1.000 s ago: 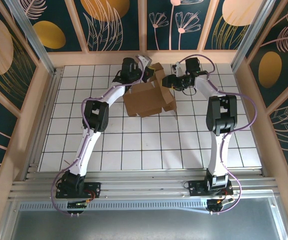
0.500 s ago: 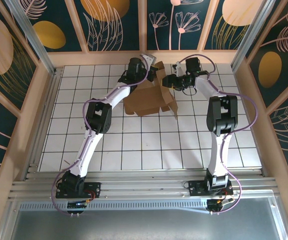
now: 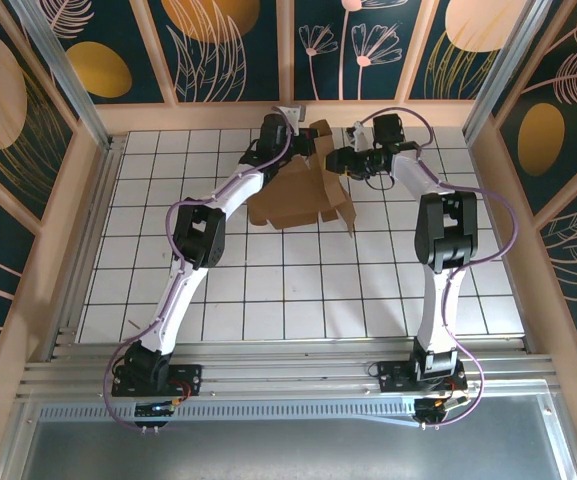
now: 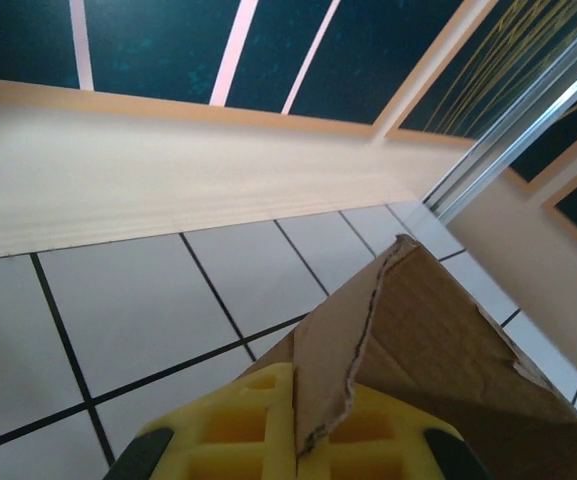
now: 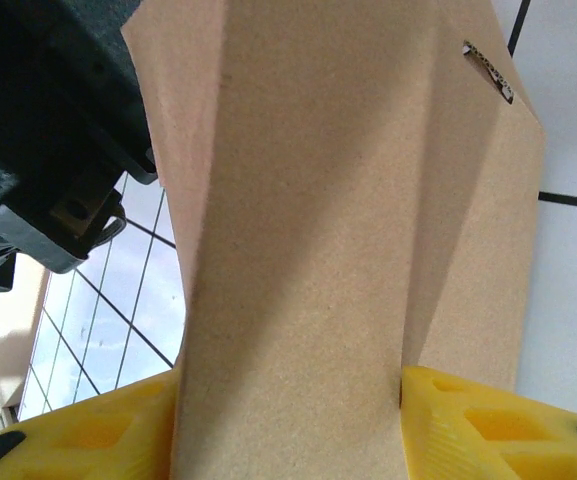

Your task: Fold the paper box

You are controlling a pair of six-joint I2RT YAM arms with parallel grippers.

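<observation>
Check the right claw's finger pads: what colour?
Yellow pads, clearest in the right wrist view, flanking the brown paper box.

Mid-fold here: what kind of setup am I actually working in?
Most likely a purpose-built robot test cell, not a home or workshop: a white gridded tabletop, patterned wall panels in wooden frames boxing it in, and an aluminium rail carrying both arm bases.

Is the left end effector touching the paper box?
Touching. The left wrist view shows the left end effector shut on a flap of the paper box.
</observation>
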